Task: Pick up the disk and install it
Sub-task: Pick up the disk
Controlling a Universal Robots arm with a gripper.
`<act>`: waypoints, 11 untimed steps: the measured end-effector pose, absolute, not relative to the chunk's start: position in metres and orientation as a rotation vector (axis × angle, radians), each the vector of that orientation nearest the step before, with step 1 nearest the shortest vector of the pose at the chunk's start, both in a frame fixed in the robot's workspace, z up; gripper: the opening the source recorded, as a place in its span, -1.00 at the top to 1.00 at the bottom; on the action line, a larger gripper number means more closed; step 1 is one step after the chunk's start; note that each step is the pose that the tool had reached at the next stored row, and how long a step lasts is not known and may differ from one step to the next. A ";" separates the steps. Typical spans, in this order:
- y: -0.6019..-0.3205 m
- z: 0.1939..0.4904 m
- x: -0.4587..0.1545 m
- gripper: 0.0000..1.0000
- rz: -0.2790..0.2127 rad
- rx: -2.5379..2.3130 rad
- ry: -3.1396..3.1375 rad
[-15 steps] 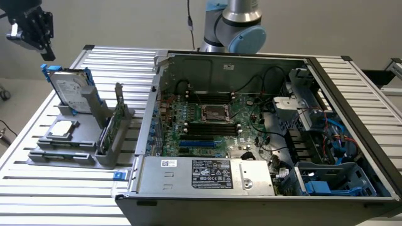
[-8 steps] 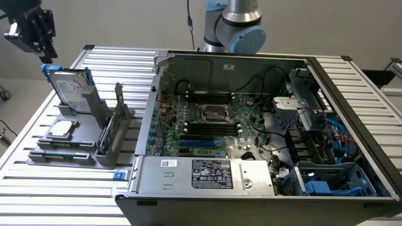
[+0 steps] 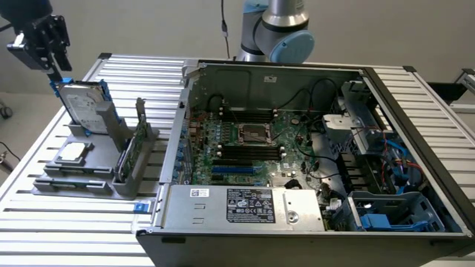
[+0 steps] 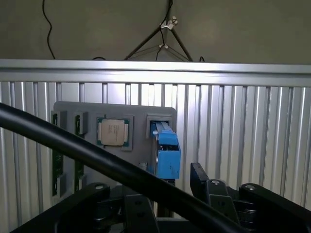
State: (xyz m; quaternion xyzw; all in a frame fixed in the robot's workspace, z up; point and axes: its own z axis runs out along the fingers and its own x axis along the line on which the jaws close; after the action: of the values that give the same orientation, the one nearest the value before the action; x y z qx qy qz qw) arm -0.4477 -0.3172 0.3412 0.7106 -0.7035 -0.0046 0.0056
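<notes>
Pick-up not yet made: your gripper (image 3: 53, 65) hangs just above the gray holder (image 3: 89, 186), its jaws apart. In the wrist view the fingers (image 4: 200, 177) sit wide of the blue carrier edge and nothing is clamped. The disk (image 3: 80, 104) stands upright in the holder's rear slot, label side facing the holder's front, so by these pictures both the lift and the install are left to do.

Above the holder the air is open. Inside it, things are tighter. A gray post and a green circuit card (image 3: 126, 149) stand upright just beside the disk, and a square processor chip (image 3: 74, 151) lies flat in the holder's middle pocket. The open computer case (image 3: 276, 78) rises close alongside the holder, its near wall the one hard edge to mind. A black cable (image 4: 73, 150) crosses the wrist view between camera and holder.
</notes>
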 end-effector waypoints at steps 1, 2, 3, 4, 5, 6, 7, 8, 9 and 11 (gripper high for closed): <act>-0.317 0.339 -0.448 0.04 -0.014 2.225 -2.203; -0.317 0.338 -0.448 0.04 -0.013 2.226 -2.203; -0.317 0.336 -0.448 0.04 -0.012 2.226 -2.203; -0.317 0.334 -0.448 0.04 -0.011 2.227 -2.204; -0.317 0.332 -0.449 0.04 -0.010 2.227 -2.204; -0.317 0.330 -0.449 0.04 -0.010 2.227 -2.204; -0.317 0.328 -0.449 0.04 -0.009 2.228 -2.204; -0.317 0.327 -0.449 0.04 -0.009 2.228 -2.204; -0.317 0.325 -0.449 0.04 -0.009 2.228 -2.204; -0.317 0.321 -0.449 0.04 -0.009 2.228 -2.204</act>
State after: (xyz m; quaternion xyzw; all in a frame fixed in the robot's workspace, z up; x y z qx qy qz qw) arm -0.4492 -0.3170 0.3212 0.7108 -0.7034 -0.0028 0.0038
